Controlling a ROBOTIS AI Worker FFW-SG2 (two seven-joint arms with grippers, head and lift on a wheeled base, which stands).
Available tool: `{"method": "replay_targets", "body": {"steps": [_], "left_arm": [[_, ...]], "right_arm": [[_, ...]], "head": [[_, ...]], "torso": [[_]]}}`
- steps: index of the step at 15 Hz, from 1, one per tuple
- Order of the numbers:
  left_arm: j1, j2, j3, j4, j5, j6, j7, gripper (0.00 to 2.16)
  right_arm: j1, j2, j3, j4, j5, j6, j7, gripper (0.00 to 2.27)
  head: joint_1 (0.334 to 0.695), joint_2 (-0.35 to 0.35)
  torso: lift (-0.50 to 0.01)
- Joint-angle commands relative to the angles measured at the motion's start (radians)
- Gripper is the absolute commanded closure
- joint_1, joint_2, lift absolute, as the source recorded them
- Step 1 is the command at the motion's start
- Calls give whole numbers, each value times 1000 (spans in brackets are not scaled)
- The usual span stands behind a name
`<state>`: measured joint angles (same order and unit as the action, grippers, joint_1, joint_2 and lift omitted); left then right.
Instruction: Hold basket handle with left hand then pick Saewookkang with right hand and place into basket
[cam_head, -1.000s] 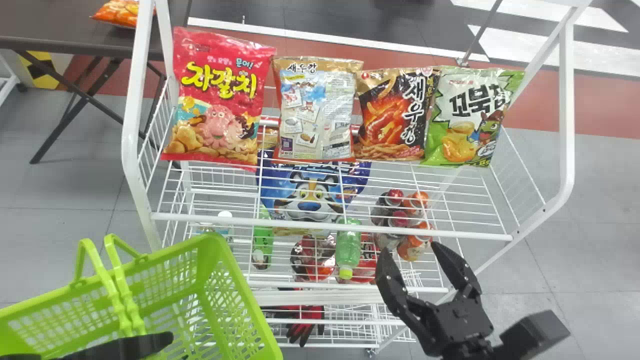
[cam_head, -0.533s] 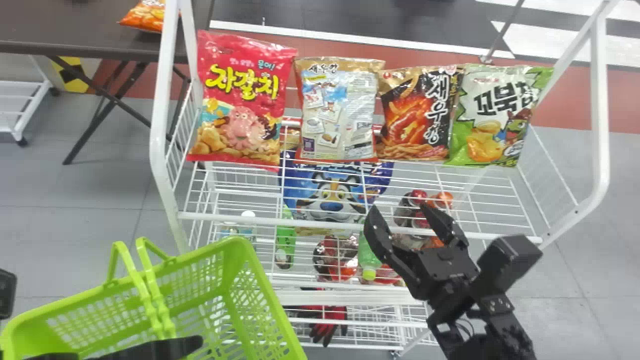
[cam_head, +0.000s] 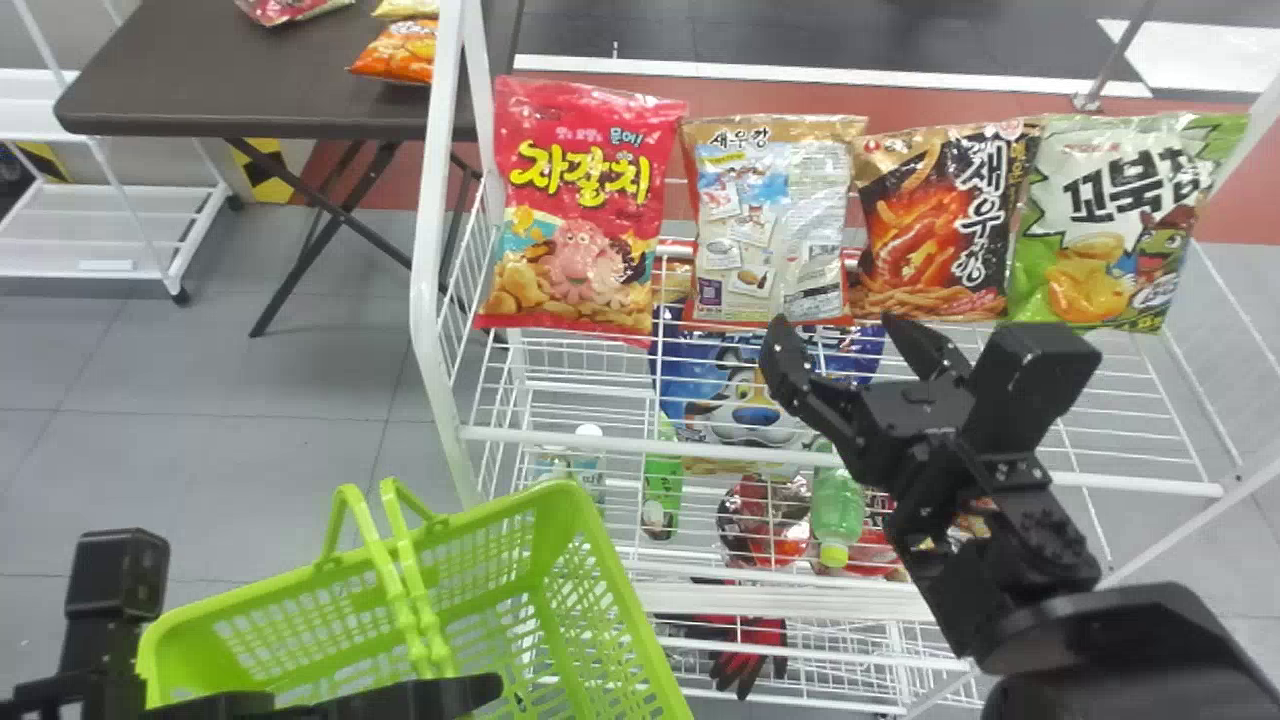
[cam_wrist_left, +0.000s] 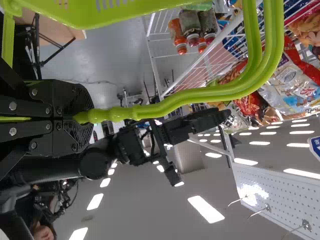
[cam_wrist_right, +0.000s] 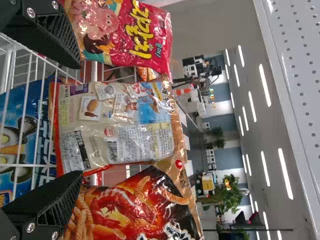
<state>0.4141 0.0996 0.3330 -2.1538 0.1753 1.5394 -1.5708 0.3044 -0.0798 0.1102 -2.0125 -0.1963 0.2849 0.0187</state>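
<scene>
Right pincer (cam_head: 836, 338), angled forward and leftward, hangs spread before the tan Saewookkang (cam_head: 772, 225).

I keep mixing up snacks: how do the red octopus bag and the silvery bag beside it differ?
The red octopus bag looks taller than the silvery bag. The red octopus bag shows a large cartoon; the silvery bag shows several small pictures and fine print. Both stand in the white wire rack.

Right pincer (cam_head: 838, 325): formerly in front of the white rack's (cam_head: 428, 250) front rail; now beyond that rail, over the upper shelf, farther left. Head view: rack farther right in frame; more worktop (cam_head: 250, 95) showing, left of rack.
</scene>
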Motion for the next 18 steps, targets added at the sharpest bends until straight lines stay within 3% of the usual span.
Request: {"method": "replay_targets", "body": {"steps": [1, 7, 18], "left_arm": [[-4, 5, -8, 0, 0, 32, -10, 2152], [-11, 15, -26, 2, 0, 32, -10, 2152], [-26, 22, -22, 31, -2, 32, -10, 2152]], "right_arm": [[-64, 8, 19, 1, 5, 80, -19, 39], [-191, 12, 82, 103, 32, 178, -71, 39], [-395, 25, 91, 331, 35, 230, -85, 39]], "head": [[695, -34], [695, -2], [695, 17]], "torso": [[-18], [-18], [-18]]}}
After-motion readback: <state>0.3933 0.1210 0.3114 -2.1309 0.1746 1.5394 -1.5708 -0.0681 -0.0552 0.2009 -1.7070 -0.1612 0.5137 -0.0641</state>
